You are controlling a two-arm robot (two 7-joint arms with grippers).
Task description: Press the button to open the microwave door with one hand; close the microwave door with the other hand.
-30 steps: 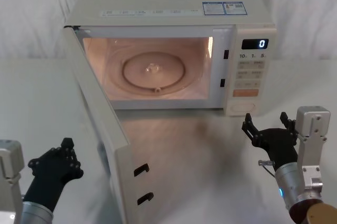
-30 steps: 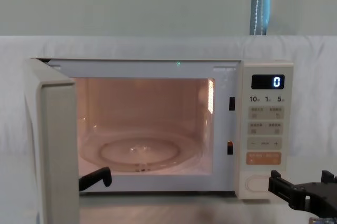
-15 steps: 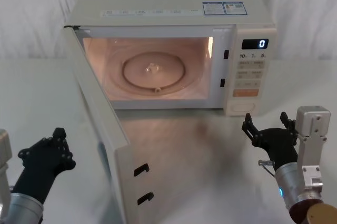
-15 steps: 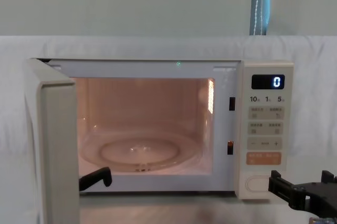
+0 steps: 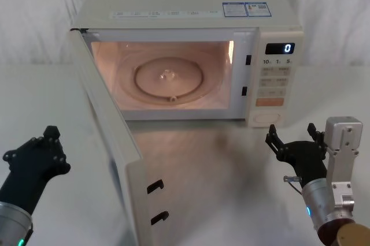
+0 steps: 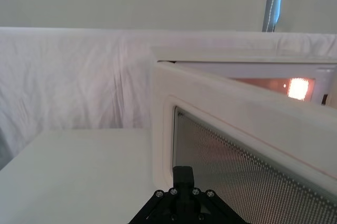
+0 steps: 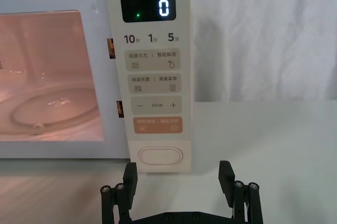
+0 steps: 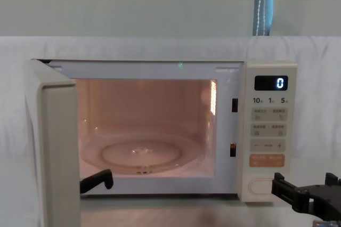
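1. The microwave [image 5: 191,49] stands at the middle of a white table [image 5: 46,96], its cavity lit orange and a glass turntable [image 5: 169,78] resting inside.
2. The microwave door [image 5: 110,142] hangs wide open from the oven's left edge, swung out toward the robot.
3. The button [image 7: 160,156], a wide cream oval, sits at the foot of the microwave's control panel, below the orange key [image 7: 159,124] and the display [image 7: 148,8] reading "0".
4. The right gripper [image 7: 179,174] hovers just in front of the microwave, level with the button but not touching it, fingers spread apart.
5. The left gripper [image 5: 34,153] hangs to the left of the microwave, beyond the open door's outer face and clear of it; whether its fingers are parted or closed cannot be told
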